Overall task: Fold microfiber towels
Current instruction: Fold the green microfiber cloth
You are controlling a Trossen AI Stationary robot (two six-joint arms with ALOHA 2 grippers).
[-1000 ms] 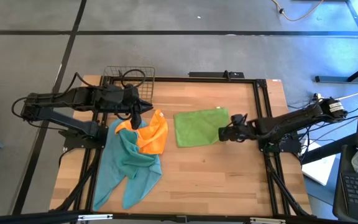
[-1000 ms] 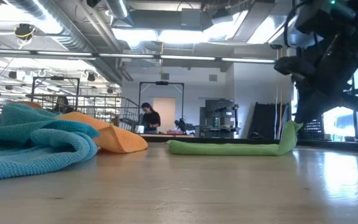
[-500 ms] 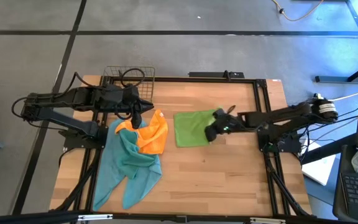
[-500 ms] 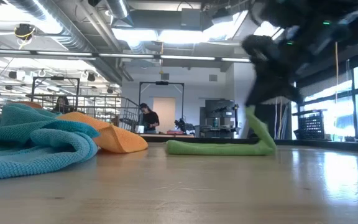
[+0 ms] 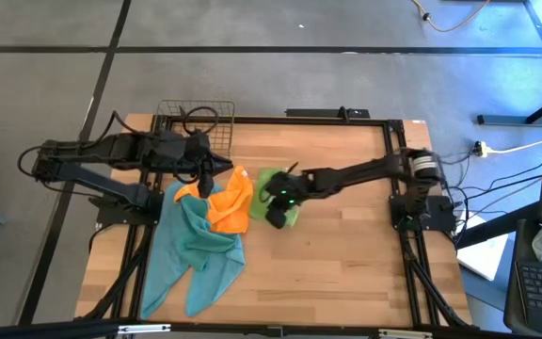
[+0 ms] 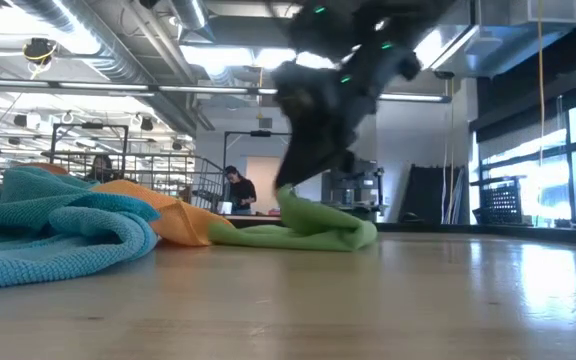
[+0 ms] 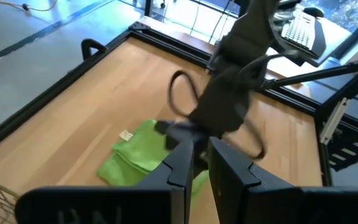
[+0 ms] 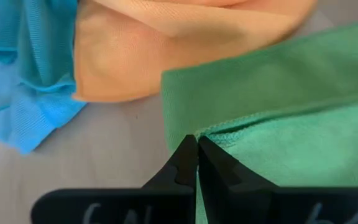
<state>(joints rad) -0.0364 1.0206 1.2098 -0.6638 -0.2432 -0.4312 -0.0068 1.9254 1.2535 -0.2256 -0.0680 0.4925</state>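
Note:
A lime green towel [image 5: 286, 217] lies bunched at the table's middle, its left end against the orange towel [image 5: 233, 202] in the low view. My right gripper [image 5: 273, 198] reaches across from the right and is shut on the green towel [image 8: 278, 137]. The orange towel rests on a teal towel [image 5: 191, 254] at the left. My left gripper [image 5: 207, 177] hangs above that pile. In its wrist view its fingers [image 7: 201, 168] stand a narrow gap apart with nothing between them. My right gripper pinches the green towel's hemmed edge [image 8: 215, 129] between its two fingertips. The fingers slant down from the table's right side. The pinched edge is raised off the table [image 6: 288, 200]. It lies over a lower green layer [image 8: 229, 81] that rests on the wood.
A wire basket [image 5: 196, 118] stands at the far left behind the left arm. Bare wood [image 5: 346, 254] spreads over the table's right and near parts. A black frame [image 5: 398, 188] borders the table. A person [image 6: 240, 190] shows far off in the room.
My right gripper has swept toward the table's left edge, rolling its wrist, and stayed shut on the green towel. It has drawn the towel's right edge over the rest. The flat towel is now doubled over and bunched up against the orange one.

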